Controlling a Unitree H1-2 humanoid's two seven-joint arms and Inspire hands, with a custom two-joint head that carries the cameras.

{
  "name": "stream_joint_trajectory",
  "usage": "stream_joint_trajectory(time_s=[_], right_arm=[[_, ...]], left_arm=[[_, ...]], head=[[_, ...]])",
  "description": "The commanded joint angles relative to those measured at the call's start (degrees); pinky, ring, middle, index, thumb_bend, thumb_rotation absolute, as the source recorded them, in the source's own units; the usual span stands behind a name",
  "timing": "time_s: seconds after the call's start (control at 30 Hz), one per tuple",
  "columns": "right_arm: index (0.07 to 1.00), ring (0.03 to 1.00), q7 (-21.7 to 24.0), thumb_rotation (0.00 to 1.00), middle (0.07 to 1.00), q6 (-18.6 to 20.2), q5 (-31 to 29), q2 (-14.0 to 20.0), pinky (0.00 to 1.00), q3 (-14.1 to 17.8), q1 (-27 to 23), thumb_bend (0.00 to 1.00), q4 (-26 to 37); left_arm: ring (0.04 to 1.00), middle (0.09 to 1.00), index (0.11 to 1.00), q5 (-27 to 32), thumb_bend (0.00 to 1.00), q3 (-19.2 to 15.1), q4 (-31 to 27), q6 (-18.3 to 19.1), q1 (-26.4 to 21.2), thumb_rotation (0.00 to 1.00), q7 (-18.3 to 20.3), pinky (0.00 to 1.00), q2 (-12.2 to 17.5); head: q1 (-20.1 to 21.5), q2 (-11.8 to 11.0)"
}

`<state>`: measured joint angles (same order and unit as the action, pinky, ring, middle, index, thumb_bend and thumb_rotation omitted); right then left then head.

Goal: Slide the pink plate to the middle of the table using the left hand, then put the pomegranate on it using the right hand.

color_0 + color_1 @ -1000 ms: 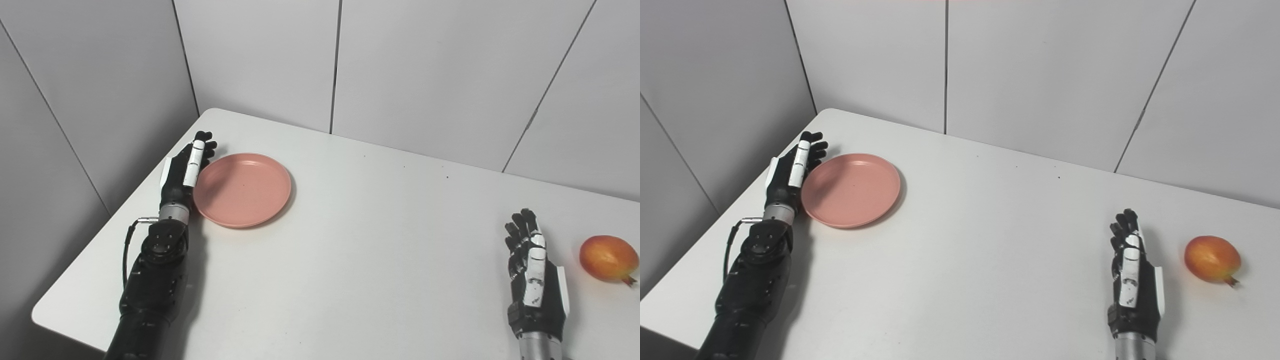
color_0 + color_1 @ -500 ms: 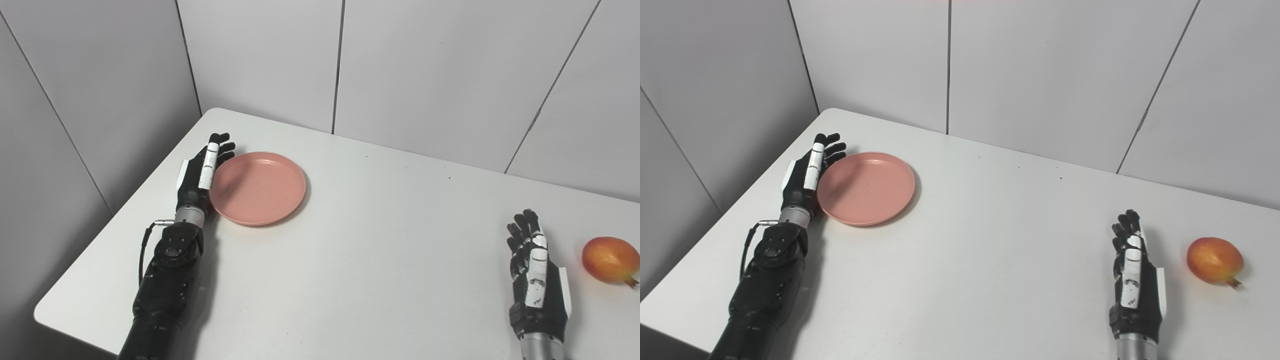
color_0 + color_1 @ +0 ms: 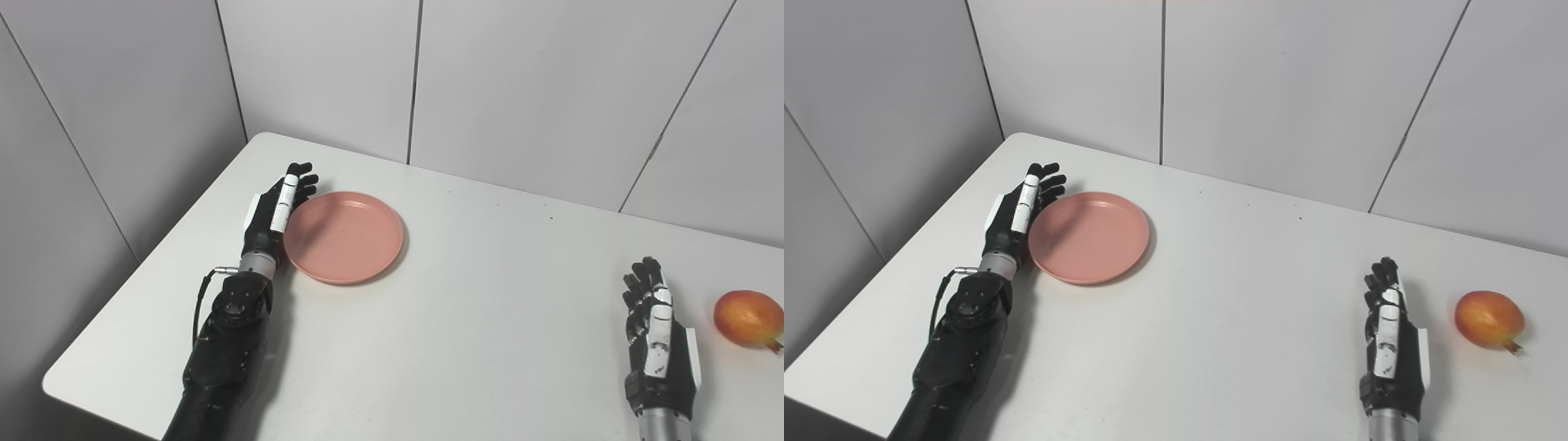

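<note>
Grey wall panels (image 3: pixel 520 92) stood behind your white table (image 3: pixel 465 318), meeting at a corner just beyond its far left end. Your left hand (image 3: pixel 274 211) lay on edge on the table's left part, palm turned toward the pink plate (image 3: pixel 344 236), with its fingers (image 3: pixel 298 182) stretched out together along the plate's left rim. The hand touched that rim from the side and gripped nothing; it stood unclenched, simply pressed flat against the plate's edge. The plate itself sat flat on the table, left of the middle and toward the far side, with nothing on it. Your left forearm (image 3: pixel 229 331) ran back from the wrist to the picture's bottom edge, a thin cable looping beside the wrist.

Your right hand (image 3: pixel 1391 349) rested low on the right part of the table, on edge too, fingers pointing away from you and held loosely together, closed on nothing. The pomegranate (image 3: pixel 1488 320) lay on the bare table just to the right of that hand, apart from it, its small crown pointing to the lower right. Plate and pomegranate were well apart, with the wide middle of the table between them.
</note>
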<state>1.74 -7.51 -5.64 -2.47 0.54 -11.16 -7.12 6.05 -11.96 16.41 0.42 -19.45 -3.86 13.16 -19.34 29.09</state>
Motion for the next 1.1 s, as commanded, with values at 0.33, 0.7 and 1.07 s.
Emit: stream_joint_trajectory(time_s=[0.33, 0.7, 1.07], right_arm=[[0.947, 0.951, -0.11, 0.99, 0.95, -1.7, 0.48, -0.14, 0.99, -0.05, -0.59, 0.54, -0.15], [0.947, 0.952, 0.11, 0.99, 0.949, -1.64, 0.24, -0.2, 0.99, 0.01, -1.07, 0.56, -0.78], [0.947, 0.95, -0.42, 0.96, 0.95, -0.95, -0.17, -0.54, 0.99, 0.53, -1.22, 0.58, -0.59]], left_arm=[[0.871, 0.867, 0.847, -3.19, 0.69, 3.3, -3.34, -1.7, -2.33, 1.0, -0.56, 0.93, -2.63], [0.881, 0.88, 0.873, -8.6, 0.7, 6.16, -4.71, 0.18, -2.73, 1.0, -2.86, 0.92, -5.66], [0.889, 0.881, 0.871, -10.89, 0.67, 9.46, -5.88, 2.39, -2.49, 1.0, -1.93, 0.92, -7.18]], head=[[0.53, 0.13], [1.47, 0.83], [2.83, 1.94]])
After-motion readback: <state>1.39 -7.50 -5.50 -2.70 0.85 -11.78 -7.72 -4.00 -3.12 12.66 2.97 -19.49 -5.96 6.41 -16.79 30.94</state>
